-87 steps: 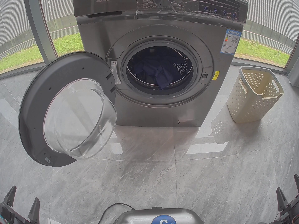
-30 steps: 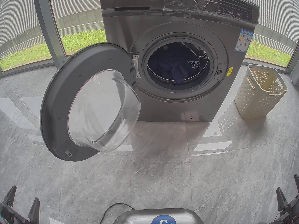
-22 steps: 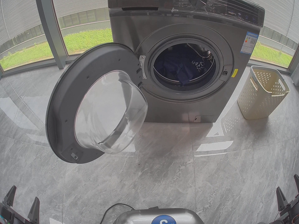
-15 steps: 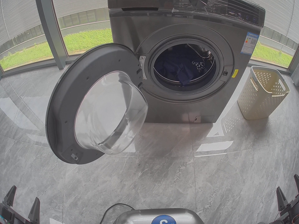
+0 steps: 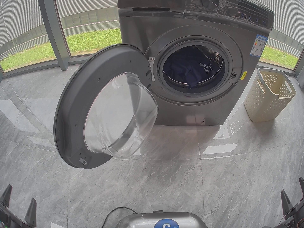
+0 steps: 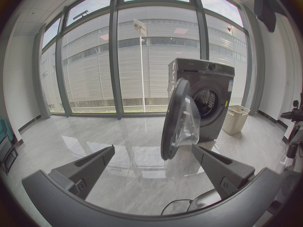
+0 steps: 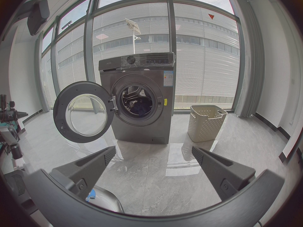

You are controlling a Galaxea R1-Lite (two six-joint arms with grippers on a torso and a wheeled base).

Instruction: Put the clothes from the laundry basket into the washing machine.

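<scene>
The grey washing machine stands ahead with its round door swung wide to the left. Dark blue clothes lie inside the drum. A cream laundry basket stands on the floor to the machine's right, and I see no clothes in it. My left gripper is low at the near left, open and holding nothing. At the near right my right gripper is low, open and likewise holds nothing. Both are far from the machine and the basket.
The glossy grey tile floor stretches between me and the machine. Tall windows with a grey pillar stand behind it. The open door juts out over the floor at the left.
The camera has moved: the machine, door and basket have shifted to the right in the head view. Both grippers stay open in the same low spots.
</scene>
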